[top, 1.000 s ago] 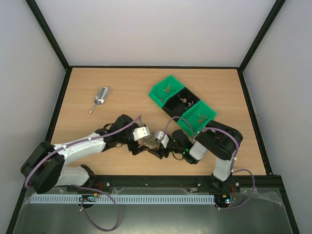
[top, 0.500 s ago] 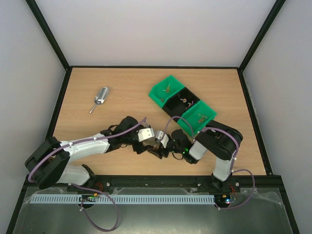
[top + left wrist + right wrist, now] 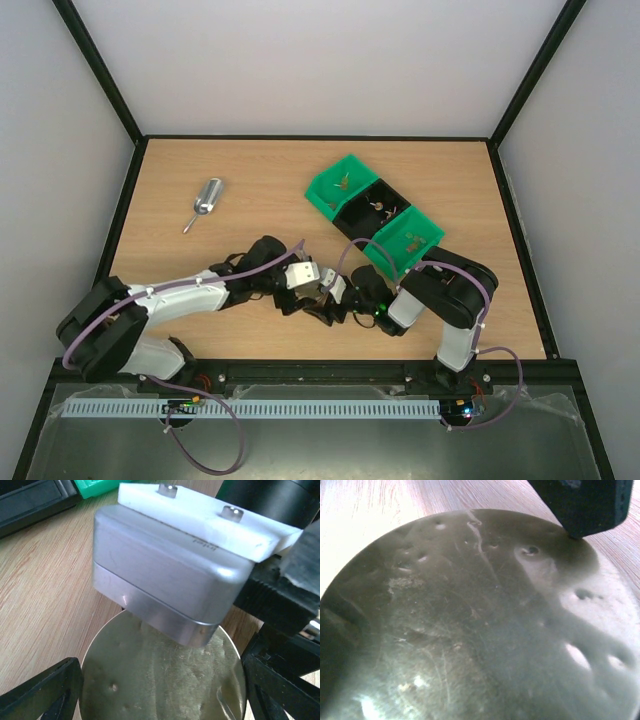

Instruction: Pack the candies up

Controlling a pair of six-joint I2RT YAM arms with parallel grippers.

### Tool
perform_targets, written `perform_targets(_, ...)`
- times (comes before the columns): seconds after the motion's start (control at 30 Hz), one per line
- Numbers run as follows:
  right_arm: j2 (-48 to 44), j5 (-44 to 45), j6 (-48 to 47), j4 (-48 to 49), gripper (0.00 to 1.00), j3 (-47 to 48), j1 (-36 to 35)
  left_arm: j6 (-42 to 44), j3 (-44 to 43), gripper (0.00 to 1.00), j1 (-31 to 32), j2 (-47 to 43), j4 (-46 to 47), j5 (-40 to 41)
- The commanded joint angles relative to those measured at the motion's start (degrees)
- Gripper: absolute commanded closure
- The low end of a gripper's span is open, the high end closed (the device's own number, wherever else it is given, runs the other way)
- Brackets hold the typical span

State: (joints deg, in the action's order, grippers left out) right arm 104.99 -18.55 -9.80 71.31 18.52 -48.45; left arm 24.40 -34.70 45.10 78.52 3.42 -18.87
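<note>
A round metal tin [image 3: 160,680] sits between my two grippers at the near middle of the table. My left gripper [image 3: 162,690] has one black finger against each side of it. The same tin [image 3: 470,620] fills the right wrust view, so close that my right gripper's own jaws barely show. From above, the left gripper [image 3: 308,288] and right gripper [image 3: 330,296] meet tip to tip over the tin. A few candies [image 3: 345,182] lie in the bins, small and hard to make out.
A row of bins runs diagonally at the right: a green bin [image 3: 335,195], a black bin [image 3: 378,208] and another green bin [image 3: 408,238]. A small metal scoop [image 3: 207,198] lies at the far left. The right wrist's silver camera housing [image 3: 170,575] hangs just above the tin.
My left gripper has slid to the right, up against the right gripper, and its fingers have come in around the tin. The right arm has not moved.
</note>
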Motion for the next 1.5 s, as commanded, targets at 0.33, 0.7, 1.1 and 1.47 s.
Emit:
perform_targets(0.33, 0.91, -0.7, -0.4, -1.35, 0.54, 0.64, -0.41, 1.39, -2.05, 0.01, 0.22, 0.7, -4.06, 1.22)
perform_targets(0.7, 0.54, -1.96, -1.63, -1.26, 0.54, 0.29, -0.41, 5.25, -2.74, 0.15, 0.17, 1.9, -4.83, 0.5)
perform_targets(1.1, -1.58, -11.7, -7.04, -1.0, 0.55, -2.28, -0.38, 25.84, -6.62, 0.24, -3.8, 4.74, -16.02, -10.04)
perform_targets(1.47, -1.77, -11.46, -5.01, -1.08, 0.58, -2.34, -0.42, 42.43, -12.64, 0.23, -6.1, 9.93, -26.37, -15.31)
